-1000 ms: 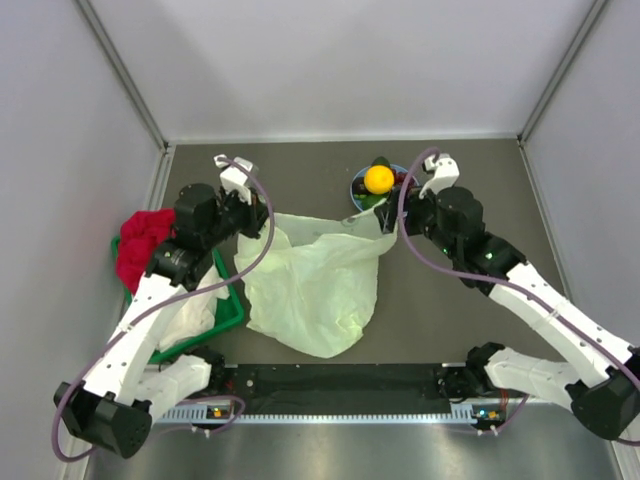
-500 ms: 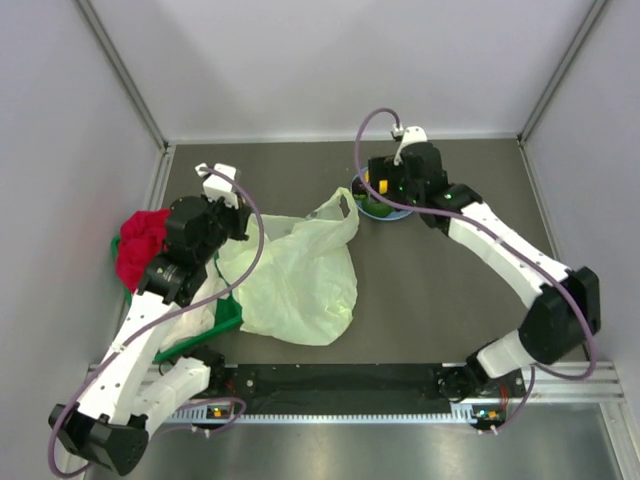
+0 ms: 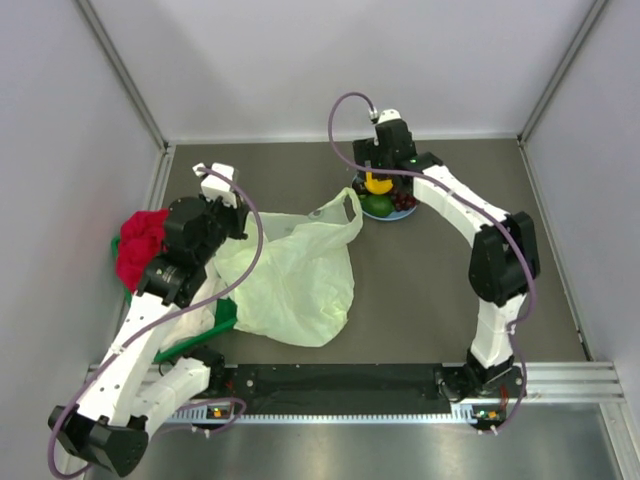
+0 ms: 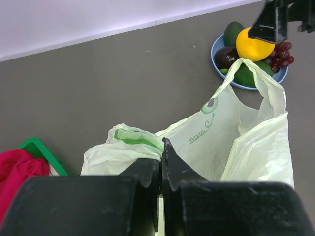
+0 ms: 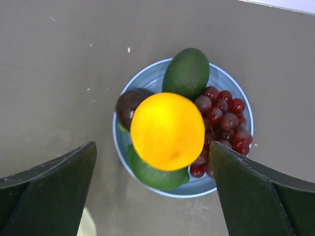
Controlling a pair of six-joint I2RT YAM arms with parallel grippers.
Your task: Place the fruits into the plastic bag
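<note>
The fruits lie heaped on a round blue plate (image 5: pixel 206 189): an orange-yellow citrus (image 5: pixel 167 130) on top, a green avocado-like fruit (image 5: pixel 186 73), a dark red grape bunch (image 5: pixel 224 118), a small dark fruit (image 5: pixel 129 103) and another green fruit (image 5: pixel 155 174). My right gripper (image 5: pixel 153 143) hangs open directly above the citrus (image 3: pixel 378 185), its fingers wide on either side and touching nothing. The pale yellow-green plastic bag (image 3: pixel 290 280) lies crumpled left of the plate (image 3: pixel 400 214). My left gripper (image 4: pixel 161 147) is shut on the bag's near handle (image 4: pixel 133 137) and holds it up.
A red cloth (image 3: pixel 143 243) and a white cloth (image 3: pixel 195 320) sit in a green basket (image 3: pixel 228 316) at the left, under my left arm. The bag's free handle (image 4: pixel 246 73) stands just left of the plate (image 4: pixel 215 46). Grey walls close in the back and sides.
My right gripper swung from beside the bag's right handle to above the plate of fruits. The bag's right side fell back leftwards. My left gripper shifted slightly left, still gripping its handle.
</note>
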